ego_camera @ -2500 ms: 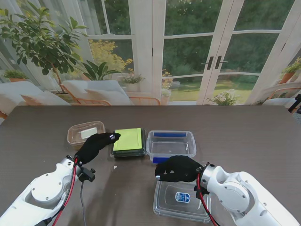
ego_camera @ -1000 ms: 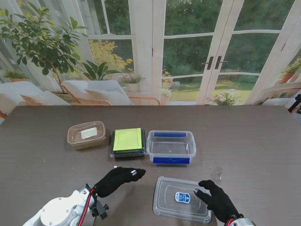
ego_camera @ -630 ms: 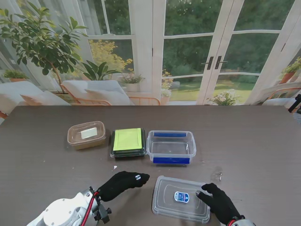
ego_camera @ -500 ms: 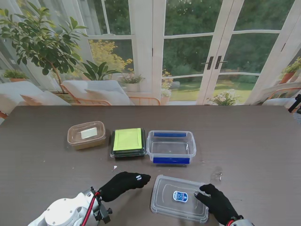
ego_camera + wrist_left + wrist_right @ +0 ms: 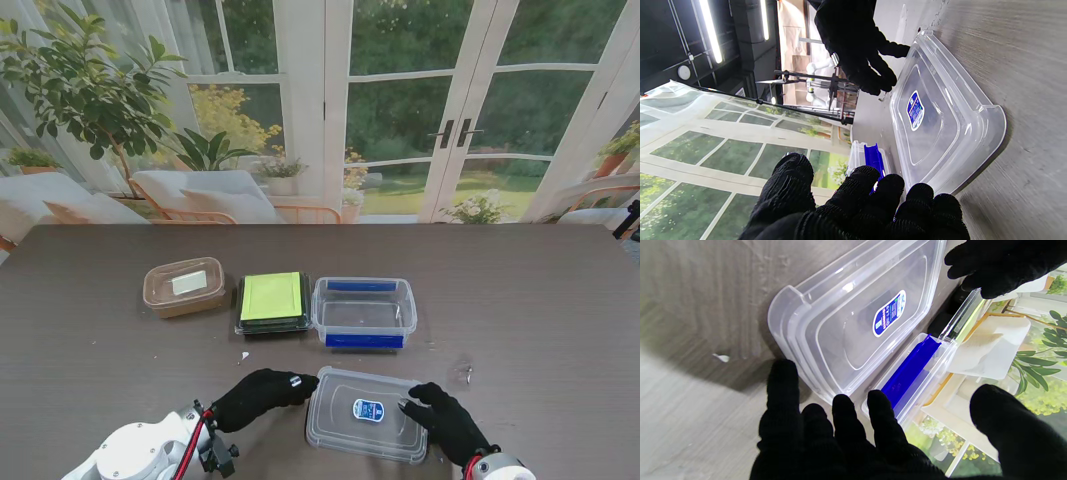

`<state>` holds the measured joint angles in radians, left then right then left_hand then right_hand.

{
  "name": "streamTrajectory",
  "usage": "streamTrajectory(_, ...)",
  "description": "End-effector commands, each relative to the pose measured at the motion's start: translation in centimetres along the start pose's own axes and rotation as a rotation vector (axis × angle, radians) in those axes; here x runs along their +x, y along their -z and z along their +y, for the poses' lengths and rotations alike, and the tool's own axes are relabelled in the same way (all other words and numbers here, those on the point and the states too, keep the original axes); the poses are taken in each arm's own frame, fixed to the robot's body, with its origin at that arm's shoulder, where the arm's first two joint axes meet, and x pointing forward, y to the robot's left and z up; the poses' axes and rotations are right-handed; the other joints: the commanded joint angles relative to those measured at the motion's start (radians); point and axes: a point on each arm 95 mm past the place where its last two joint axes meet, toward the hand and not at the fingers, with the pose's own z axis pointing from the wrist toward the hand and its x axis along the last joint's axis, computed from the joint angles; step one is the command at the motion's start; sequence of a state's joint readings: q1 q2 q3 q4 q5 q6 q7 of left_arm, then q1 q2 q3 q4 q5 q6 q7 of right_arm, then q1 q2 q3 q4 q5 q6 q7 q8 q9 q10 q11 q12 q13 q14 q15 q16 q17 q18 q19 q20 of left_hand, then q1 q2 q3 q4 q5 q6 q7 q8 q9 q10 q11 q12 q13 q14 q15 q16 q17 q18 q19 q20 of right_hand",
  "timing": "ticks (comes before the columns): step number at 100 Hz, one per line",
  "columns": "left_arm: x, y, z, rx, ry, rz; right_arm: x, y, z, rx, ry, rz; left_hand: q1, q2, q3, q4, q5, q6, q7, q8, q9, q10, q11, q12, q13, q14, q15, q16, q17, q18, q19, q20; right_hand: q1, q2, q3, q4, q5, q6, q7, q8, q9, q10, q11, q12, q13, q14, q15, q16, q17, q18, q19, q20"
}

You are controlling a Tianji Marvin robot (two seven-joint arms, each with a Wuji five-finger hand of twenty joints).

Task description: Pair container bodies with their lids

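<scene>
On the desk (image 5: 560,300) near me, my left hand (image 5: 258,397) touches the clear lid (image 5: 366,415) at one end, my right hand (image 5: 440,418) at the other, fingers spread, nothing gripped. It looks light, flexible, slippery; I'd pinch its raised rim.

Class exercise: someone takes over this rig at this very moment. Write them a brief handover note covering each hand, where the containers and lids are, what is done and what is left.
Left hand: open, fingers at the clear lid's left edge, holding nothing.
Right hand: open, fingers at the lid's right edge; no grasp yet.
Clear lid: flat on the table, nearer to me than the open clear container with blue clips.
Done: the tan container and the green-lidded container look closed.
Left: lift the clear lid, set it on the blue-clipped container.
</scene>
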<state>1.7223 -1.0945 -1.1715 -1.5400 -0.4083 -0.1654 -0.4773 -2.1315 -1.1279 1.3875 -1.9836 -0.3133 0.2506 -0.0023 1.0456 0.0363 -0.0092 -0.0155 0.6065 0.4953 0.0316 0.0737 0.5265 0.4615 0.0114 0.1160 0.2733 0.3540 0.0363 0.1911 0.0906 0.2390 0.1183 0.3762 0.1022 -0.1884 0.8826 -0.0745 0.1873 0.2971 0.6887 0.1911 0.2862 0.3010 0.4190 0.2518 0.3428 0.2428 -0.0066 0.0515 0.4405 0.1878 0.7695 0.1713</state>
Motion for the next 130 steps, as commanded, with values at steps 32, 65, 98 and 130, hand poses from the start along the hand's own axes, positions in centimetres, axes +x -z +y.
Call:
streamTrajectory(32, -0.5, -0.2, 0.2, 0.030, -0.007, -0.025, 0.6, -1.2, -0.4, 0.045, -0.025, 0.026, 0.046, 0.041, -0.015, -0.008, -0.029, 0.022, -0.018, -0.011, -0.041, -0.003, -0.013, -0.029, -0.048, 0.009, -0.021, -0.020, -0.031, -0.048, -0.021, -0.026, 0.001, -0.016, -0.009, -0.011, -0.013, -0.011, 0.012, -0.016, 0.008, -0.002, 0.013, -0.013, 0.022, -0.032, 0.000, -0.007, -0.413, -0.035, -0.001, -0.033)
streamTrajectory(65, -0.5, -0.4, 0.0, 0.056, -0.017, -0.029, 1.1, -2.2, -0.6, 0.060, -0.028, 0.043, 0.040, 0.041, -0.015, -0.008, -0.035, 0.014, -0.019, -0.012, -0.044, -0.011, -0.008, -0.028, -0.057, 0.002, -0.020, -0.019, -0.041, -0.055, -0.017, -0.020, 0.002, -0.016, -0.012, -0.012, 0.003, -0.014, 0.006, -0.018, 0.025, -0.011, 0.009, -0.013, 0.040, -0.044, 0.002, -0.004, -0.400, -0.050, 0.008, -0.034)
streamTrajectory(98, -0.4, -0.2, 0.2, 0.037, -0.022, -0.040, 1.3, -3.5, -0.6, 0.053, -0.030, 0.052, 0.033, 0.041, -0.016, -0.008, -0.041, 0.016, -0.020, -0.013, -0.046, -0.009, -0.008, -0.026, -0.059, 0.002, -0.020, -0.019, -0.043, -0.053, -0.015, -0.016, 0.002, -0.021, -0.009, -0.012, 0.016, -0.018, 0.002, -0.018, 0.044, -0.021, 0.005, -0.014, 0.053, -0.051, 0.003, -0.001, -0.393, -0.058, 0.016, -0.032)
streamTrajectory(130, -0.4, 0.0, 0.0, 0.048, -0.024, -0.049, 1.3, -4.2, -0.4, 0.051, -0.029, 0.057, 0.032, 0.041, -0.014, -0.007, -0.041, 0.014, -0.019, -0.014, -0.047, -0.009, -0.009, -0.026, -0.060, 0.003, -0.020, -0.019, -0.044, -0.053, -0.015, -0.014, 0.002, -0.019, -0.014, -0.013, 0.017, -0.021, -0.004, -0.019, 0.046, -0.027, -0.002, -0.015, 0.053, -0.058, 0.002, 0.000, -0.395, -0.068, 0.015, -0.032)
